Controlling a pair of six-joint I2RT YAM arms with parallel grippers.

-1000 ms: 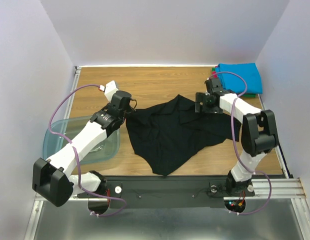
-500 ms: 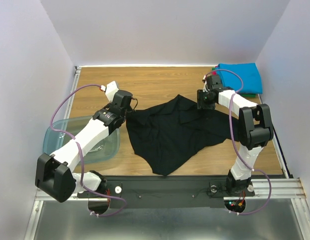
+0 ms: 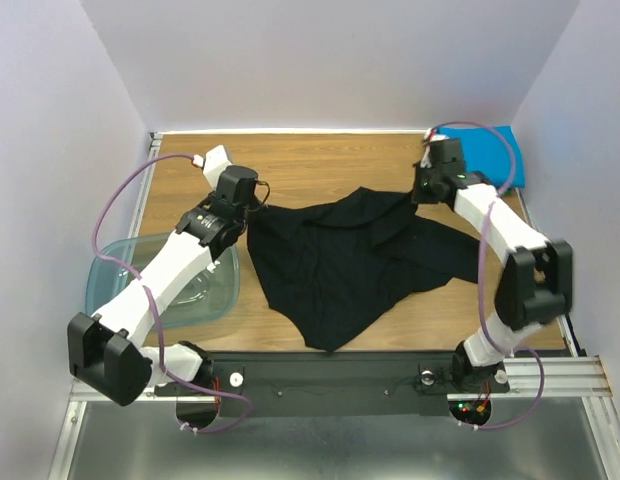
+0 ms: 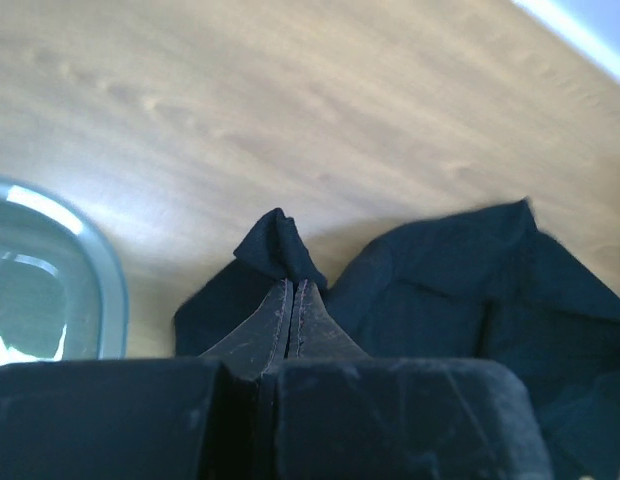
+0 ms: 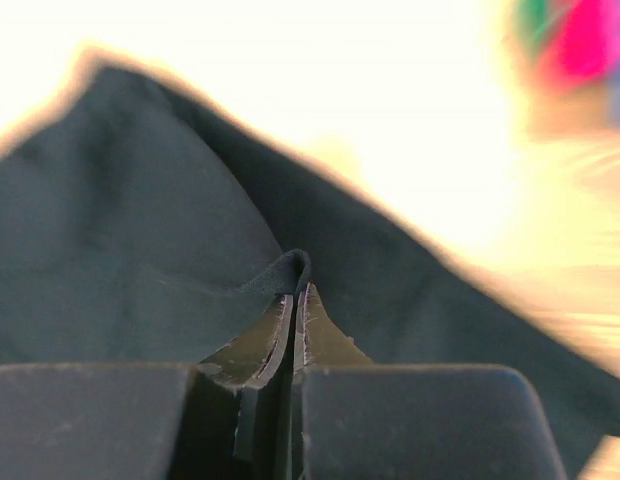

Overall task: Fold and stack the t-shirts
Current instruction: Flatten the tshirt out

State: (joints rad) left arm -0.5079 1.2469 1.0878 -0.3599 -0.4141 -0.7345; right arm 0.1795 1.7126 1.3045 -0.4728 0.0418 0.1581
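A large black t-shirt (image 3: 340, 262) lies crumpled on the middle of the wooden table. My left gripper (image 3: 252, 212) is shut on a pinch of its left upper edge; the left wrist view shows the black t-shirt (image 4: 450, 290) bunched at the closed gripper (image 4: 293, 284). At the shirt's right upper corner my right gripper (image 3: 418, 196) is shut on a fold of the black cloth (image 5: 140, 260), which curls over the tips of the gripper (image 5: 295, 290). A bright blue t-shirt (image 3: 495, 150) lies folded at the back right corner, with red-pink and green cloth (image 5: 580, 40) blurred under it.
A translucent blue-green plastic tub (image 3: 205, 290) stands at the left under my left arm. White walls close the table at the back and both sides. A black rail (image 3: 340, 375) with the arm bases runs along the near edge.
My right gripper went from open to shut on the shirt's right corner. My left gripper, still shut, kept hold of its edge.
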